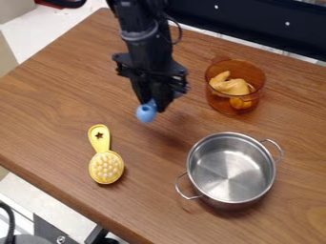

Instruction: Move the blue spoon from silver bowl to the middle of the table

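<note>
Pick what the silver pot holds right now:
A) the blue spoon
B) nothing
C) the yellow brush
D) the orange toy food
B: the silver pot shows its bare inner floor, while the blue spoon is up at the gripper, over the table to the pot's upper left in the view.

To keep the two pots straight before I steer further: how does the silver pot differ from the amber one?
The silver pot is opaque, shiny metal; the amber pot is see-through.
The silver pot is wider than the amber pot.
The amber pot holds tan food pieces; the silver pot shows its bare bottom.
Both stand upright, open-topped.
</note>
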Robot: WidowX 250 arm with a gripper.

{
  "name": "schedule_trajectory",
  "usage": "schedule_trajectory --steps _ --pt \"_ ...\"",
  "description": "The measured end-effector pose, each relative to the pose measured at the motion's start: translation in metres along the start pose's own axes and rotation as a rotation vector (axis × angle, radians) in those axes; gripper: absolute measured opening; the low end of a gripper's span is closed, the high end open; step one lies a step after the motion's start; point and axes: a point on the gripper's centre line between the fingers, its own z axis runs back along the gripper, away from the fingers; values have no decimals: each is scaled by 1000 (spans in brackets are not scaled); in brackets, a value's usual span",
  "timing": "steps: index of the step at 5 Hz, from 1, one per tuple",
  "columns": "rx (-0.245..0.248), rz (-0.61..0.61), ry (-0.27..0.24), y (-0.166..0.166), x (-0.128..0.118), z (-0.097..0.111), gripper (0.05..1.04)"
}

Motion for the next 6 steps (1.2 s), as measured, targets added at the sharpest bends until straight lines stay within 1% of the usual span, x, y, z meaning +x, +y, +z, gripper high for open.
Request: schedule_trajectory --steps 1,2,3,4,5,6 --pt "-1 -65 29 19 12 -7 279" --pt "36 -218 49 32 25 -15 279" --pt "55 -400 78 36 29 -25 279" --pt "47 -600 100 35 28 -34 279" --pt "27 -734 128 36 25 -42 279" --pt "-81 -815 165 31 23 -45 339"
